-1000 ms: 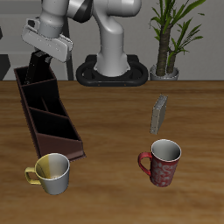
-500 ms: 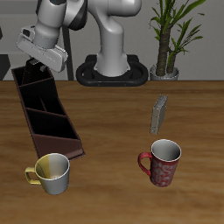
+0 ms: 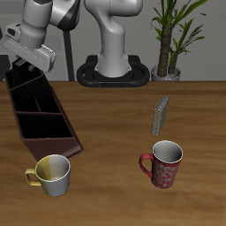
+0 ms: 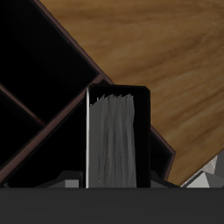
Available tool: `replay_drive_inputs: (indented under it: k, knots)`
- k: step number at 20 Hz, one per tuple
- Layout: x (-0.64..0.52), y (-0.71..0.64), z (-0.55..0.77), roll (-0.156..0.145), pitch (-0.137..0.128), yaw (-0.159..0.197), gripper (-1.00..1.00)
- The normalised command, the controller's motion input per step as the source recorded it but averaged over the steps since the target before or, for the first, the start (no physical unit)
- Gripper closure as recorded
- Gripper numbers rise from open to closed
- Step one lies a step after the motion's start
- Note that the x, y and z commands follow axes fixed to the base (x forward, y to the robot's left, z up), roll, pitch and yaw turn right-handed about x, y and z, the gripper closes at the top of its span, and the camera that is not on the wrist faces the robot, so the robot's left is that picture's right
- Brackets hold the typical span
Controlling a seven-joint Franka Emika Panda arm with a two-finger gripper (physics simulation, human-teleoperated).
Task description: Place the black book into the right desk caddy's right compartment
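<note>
My gripper (image 3: 26,60) hangs over the far end of the right desk caddy (image 3: 44,132), a long dark reddish-brown box with inner partitions. It is shut on the black book (image 3: 21,69), which hangs upright beneath it. In the wrist view the black book (image 4: 118,136) is clamped between the fingers of the gripper (image 4: 115,179). The book's far end reaches the outer wall of the caddy (image 4: 52,96) at its end section. Whether that end is inside the section or resting on the wall I cannot tell.
A small grey book (image 3: 161,113) stands upright mid-table. A red mug (image 3: 163,163) and a cream mug (image 3: 51,174) sit near the front edge, the cream one just past the caddy's near end. The robot base (image 3: 113,71) and a potted plant (image 3: 166,69) are at the back.
The gripper has carried the black book sideways toward the table's side edge. The caddy has shifted and turned the same way with it.
</note>
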Motion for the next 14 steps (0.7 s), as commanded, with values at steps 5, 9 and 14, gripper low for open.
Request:
replay_drive_inputs:
  k: [5,9,14]
  knots:
    - [0.01,-0.04,-0.19,0.016,0.082,-0.026,-1.00]
    - [-0.04,-0.01,0.07,0.005,0.000,-0.003,-1.00]
    - [0.01,0.01,0.08,0.012,0.008,-0.006,-1.00]
